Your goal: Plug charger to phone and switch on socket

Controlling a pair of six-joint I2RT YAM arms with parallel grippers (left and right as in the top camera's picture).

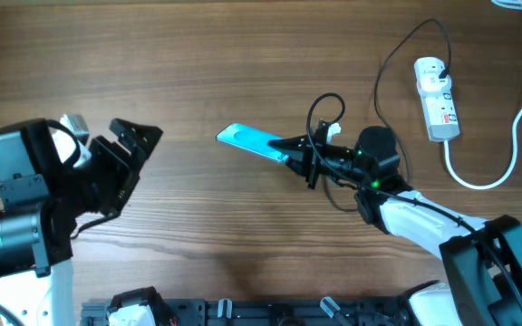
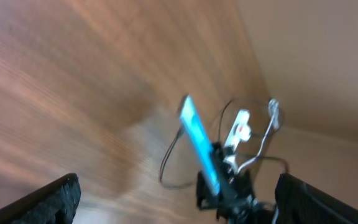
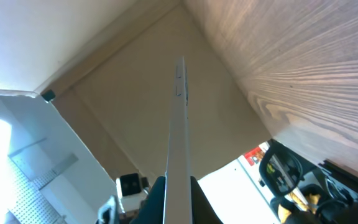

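The phone (image 1: 250, 141), its cyan screen lit, is being held up off the table (image 1: 243, 54) near the middle of the scene, tilted on edge, with its free end pointing toward the left arm. The right end effector (image 1: 295, 156) is clamping it by the near end. In the right wrist view, the fingers are pressing on both faces of the thin body, which shows edge-on.

The charger (image 1: 377, 86) is trailing in black loops around that end effector. From there it is arcing away across the table to the socket (image 1: 436, 100), which is lying well apart at the far right with a black plug seated in it. A thick white cord (image 1: 515, 136) is curling off from the socket toward the table edge. The connector tip is not showing clearly in any view, so whether it is already in the phone cannot be told.

Across the table, the left end effector (image 1: 137, 138) is hanging above the wood and facing the phone. Its fingers are spread wide and gripping nothing.

The step in hand appears to be a handover, with the phone being presented to the left end effector while the socket waits unswitched. The next move is likely to be the left end effector closing on the phone's free end and the right one letting go. The phone will need to be held steady against the push of the plug. Only after that can an arm reach for the small red switch on the socket.
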